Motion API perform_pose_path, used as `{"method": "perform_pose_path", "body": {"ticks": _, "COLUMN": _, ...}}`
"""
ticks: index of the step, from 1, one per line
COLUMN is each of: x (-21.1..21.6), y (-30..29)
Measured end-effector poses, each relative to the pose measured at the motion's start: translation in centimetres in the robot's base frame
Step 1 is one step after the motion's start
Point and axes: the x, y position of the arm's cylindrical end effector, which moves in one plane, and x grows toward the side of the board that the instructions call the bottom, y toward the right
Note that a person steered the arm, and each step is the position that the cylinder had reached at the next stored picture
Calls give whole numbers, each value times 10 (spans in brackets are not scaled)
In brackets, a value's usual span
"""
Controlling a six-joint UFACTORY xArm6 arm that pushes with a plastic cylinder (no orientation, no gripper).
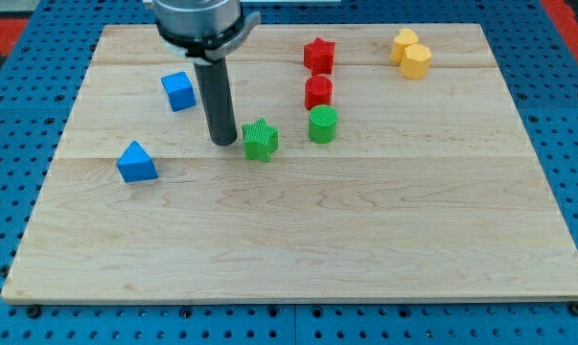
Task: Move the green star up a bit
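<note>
My tip [223,142] stands on the counter [298,249] just left of the green star [260,140], seemingly apart; green cylinder [322,125] lies right.

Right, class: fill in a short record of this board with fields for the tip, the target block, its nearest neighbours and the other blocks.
tip: my tip sits on the board just to the view's left of the green star
target: green star, near the board's middle
close neighbour: green cylinder, to the star's right, apart from it
above the cylinder: red cylinder, then red star
view's left: blue cube, blue triangular block
view's top right: two yellow blocks, touching
</note>
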Motion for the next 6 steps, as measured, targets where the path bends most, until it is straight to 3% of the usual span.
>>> {"method": "perform_pose_path", "body": {"ticks": 2, "x": -5, "y": 24}}
{"method": "perform_pose_path", "body": {"ticks": 5, "x": 44, "y": 89}}
{"method": "perform_pose_path", "body": {"ticks": 6, "x": 52, "y": 37}}
